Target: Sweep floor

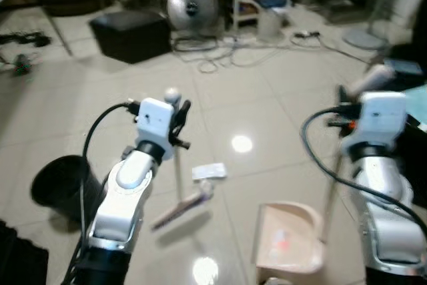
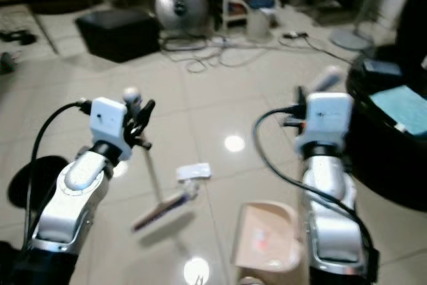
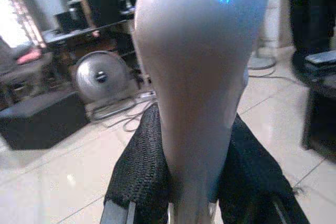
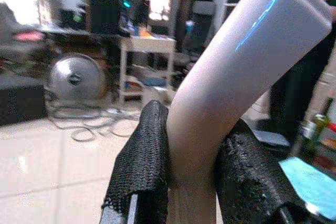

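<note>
On the left, a black bin [image 1: 60, 181] stands on the tiled floor [image 1: 267, 105]. The left gripper [image 1: 179, 119] has its fingers [image 3: 137, 166] clamped on the broom handle [image 1: 177, 165]; the broom head [image 1: 181, 210] hangs slightly above the floor just beside a scrap of white paper [image 1: 209, 171]. The robot does well to keep the head flat and draw the paper rightward in short strokes toward the dustpan [image 1: 287, 239]. The right gripper [image 1: 347, 98] holds the dustpan handle [image 4: 247, 66], fingers [image 4: 142, 156] closed around it. The pan's mouth should stay pressed to the floor, facing the broom, so the paper cannot slip beneath.
</note>
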Tool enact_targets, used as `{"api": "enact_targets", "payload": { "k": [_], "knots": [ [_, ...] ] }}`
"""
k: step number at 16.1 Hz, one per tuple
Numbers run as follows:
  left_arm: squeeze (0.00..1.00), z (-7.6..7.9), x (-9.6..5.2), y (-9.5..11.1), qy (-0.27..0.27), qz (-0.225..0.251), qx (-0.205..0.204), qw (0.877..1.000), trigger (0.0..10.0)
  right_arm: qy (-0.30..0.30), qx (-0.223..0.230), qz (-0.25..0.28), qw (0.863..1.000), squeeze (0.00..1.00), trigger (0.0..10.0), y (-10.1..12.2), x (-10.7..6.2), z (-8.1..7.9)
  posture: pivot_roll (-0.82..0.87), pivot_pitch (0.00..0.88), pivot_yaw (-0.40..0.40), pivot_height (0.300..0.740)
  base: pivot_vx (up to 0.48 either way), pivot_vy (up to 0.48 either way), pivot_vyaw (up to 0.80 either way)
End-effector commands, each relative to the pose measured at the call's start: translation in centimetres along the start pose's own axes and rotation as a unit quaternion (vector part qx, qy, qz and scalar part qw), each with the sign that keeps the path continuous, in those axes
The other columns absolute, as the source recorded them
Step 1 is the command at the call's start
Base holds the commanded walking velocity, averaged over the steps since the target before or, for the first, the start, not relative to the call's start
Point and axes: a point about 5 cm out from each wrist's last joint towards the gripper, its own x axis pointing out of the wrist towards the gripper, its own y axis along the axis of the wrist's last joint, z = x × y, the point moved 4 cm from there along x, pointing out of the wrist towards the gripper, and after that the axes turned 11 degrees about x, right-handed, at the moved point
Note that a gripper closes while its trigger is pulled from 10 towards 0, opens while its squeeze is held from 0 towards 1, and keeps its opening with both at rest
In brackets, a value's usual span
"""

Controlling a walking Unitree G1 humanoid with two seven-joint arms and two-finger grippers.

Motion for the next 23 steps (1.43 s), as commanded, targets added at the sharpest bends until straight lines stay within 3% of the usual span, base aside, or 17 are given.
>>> {"api": "enact_targets", "payload": {
  "k": [1, 16, 23],
  "knots": [
    [0.00, -1.11, -0.02, 0.55, 0.018, 0.013, 0.022, 1.000, 10.0, 0.016, 0.011, 0.009, 1.000, 0.00, 10.0, 0.54, 0.16, -1.04, -0.07, 0.057, 0.061, 0.740, 0.398, 0.000, 0.00],
    [0.00, -1.10, 0.05, 0.61, 0.018, 0.015, 0.019, 1.000, 10.0, 0.010, 0.018, 0.006, 1.000, 0.00, 10.0, 0.33, 0.03, -0.86, -0.07, 0.061, 0.070, 0.740, 0.400, 0.000, 0.00],
    [0.00, -1.39, -0.12, 0.19, 0.026, 0.009, 0.019, 0.999, 10.0, 0.043, -0.003, 0.001, 0.999, 0.00, 10.0, 0.03, 0.12, -1.85, -0.07, 0.061, 0.067, 0.740, 0.400, 0.000, 0.00]
  ]
}}
